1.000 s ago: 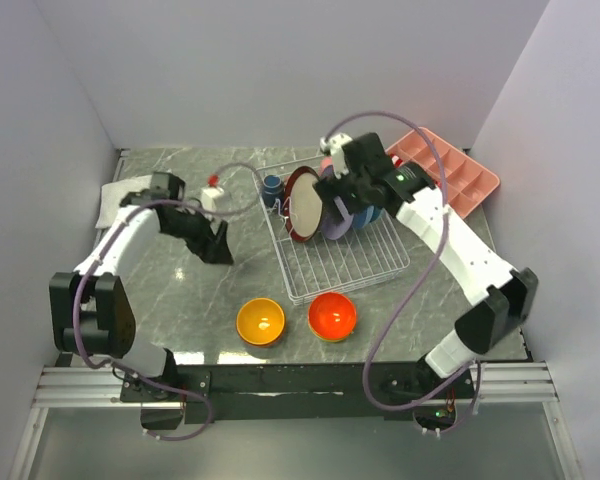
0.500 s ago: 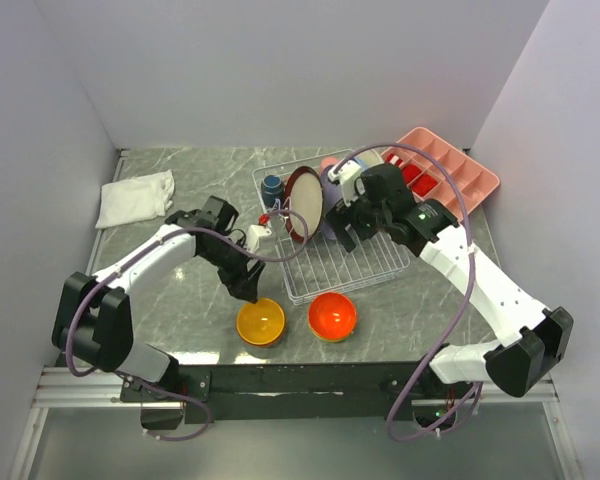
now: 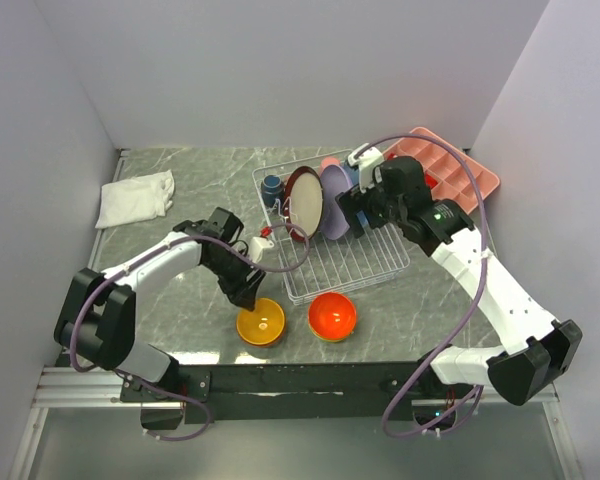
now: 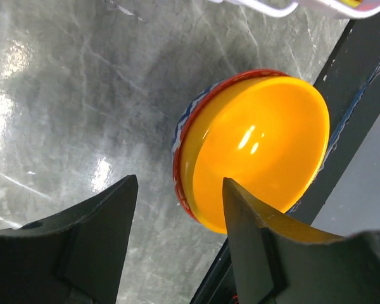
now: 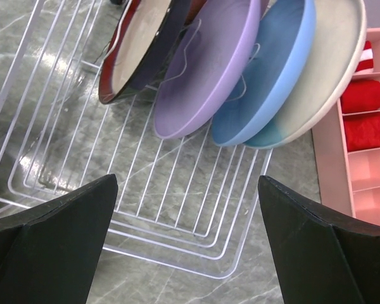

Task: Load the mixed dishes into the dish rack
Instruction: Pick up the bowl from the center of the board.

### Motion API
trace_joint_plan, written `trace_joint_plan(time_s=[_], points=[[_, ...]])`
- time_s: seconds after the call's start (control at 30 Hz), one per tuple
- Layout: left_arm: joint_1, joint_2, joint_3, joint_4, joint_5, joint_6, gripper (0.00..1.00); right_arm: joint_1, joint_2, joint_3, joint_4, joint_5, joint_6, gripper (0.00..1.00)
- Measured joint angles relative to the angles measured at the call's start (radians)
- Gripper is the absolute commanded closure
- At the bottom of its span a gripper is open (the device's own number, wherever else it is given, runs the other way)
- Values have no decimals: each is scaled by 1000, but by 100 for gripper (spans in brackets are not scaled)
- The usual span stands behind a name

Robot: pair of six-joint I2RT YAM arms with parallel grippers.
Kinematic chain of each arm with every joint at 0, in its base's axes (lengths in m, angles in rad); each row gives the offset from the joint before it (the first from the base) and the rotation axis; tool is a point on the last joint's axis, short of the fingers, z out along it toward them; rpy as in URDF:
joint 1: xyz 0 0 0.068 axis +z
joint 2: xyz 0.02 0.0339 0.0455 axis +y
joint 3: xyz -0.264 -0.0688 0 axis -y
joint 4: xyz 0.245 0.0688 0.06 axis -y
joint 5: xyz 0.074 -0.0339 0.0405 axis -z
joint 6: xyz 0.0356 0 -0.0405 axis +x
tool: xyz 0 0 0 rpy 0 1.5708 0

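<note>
Hovering left jaws parted over orange-yellow bowl | right jaws spread wide, empty

Near half of dish rack bare, open from above; far half blocked by plates on edge. On counter before rack: orange-yellow bowl, red-orange bowl.

Plates cropped and covered
The right wrist view's top edge cuts off the lavender round plate, blue round plate and cream round plate; overhead, the right gripper mostly covers the blue one.
</note>
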Motion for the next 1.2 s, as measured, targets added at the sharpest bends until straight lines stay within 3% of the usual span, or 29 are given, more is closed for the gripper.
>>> trace_joint_plan(time_s=[0.2,0.23,0.43,0.93,1.07,1.2], points=[[-10,3,0,26,-34,-28,64,-23,-2,0,9,11,8,0],[-11,8,1,30,-41,-35,74,-24,-3,0,9,14,10,0],[-23,47,14,31,-64,-49,94,-41,-43,-7,16,21,18,0],[-14,-63,175,-165,-77,46,99,-121,-83,-32,23,14,53,0],[6,-63,259,-200,-39,85,99,-124,-70,-32,24,7,55,0],[16,-23,248,-191,-20,112,99,-124,-26,-29,23,-1,54,0]])
